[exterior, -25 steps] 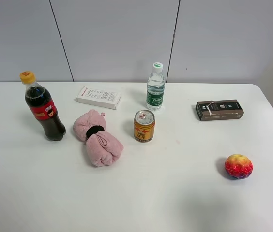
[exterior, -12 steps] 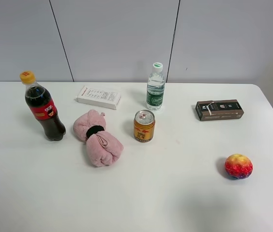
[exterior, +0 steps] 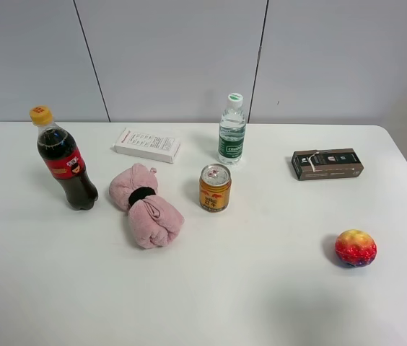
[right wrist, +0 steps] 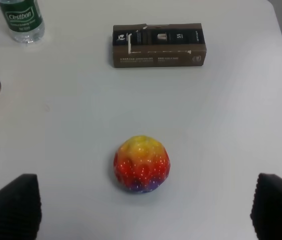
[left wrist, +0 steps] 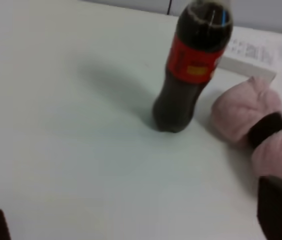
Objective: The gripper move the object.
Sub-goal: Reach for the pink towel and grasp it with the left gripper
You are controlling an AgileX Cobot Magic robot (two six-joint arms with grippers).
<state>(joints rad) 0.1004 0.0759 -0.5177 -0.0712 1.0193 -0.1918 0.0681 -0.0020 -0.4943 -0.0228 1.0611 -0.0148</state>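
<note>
The object, a pink rolled towel bundle [exterior: 146,205] cinched by a black band [exterior: 142,195], lies on the white table [exterior: 261,288] left of centre. It also shows in the left wrist view [left wrist: 261,130], beside the cola bottle. Neither arm shows in the exterior high view. My left gripper [left wrist: 136,220] is open and empty; only its two black fingertips [left wrist: 281,210] show, wide apart, short of the towel. My right gripper [right wrist: 143,207] is open and empty, its fingertips [right wrist: 11,205] wide apart on either side of a red-yellow ball [right wrist: 141,164].
A cola bottle [exterior: 65,162] stands left of the towel, a white box [exterior: 147,144] behind it, an orange can [exterior: 215,188] to its right. A water bottle [exterior: 232,133] stands at the back, a brown box [exterior: 327,163] at the right, the ball [exterior: 356,248] at front right.
</note>
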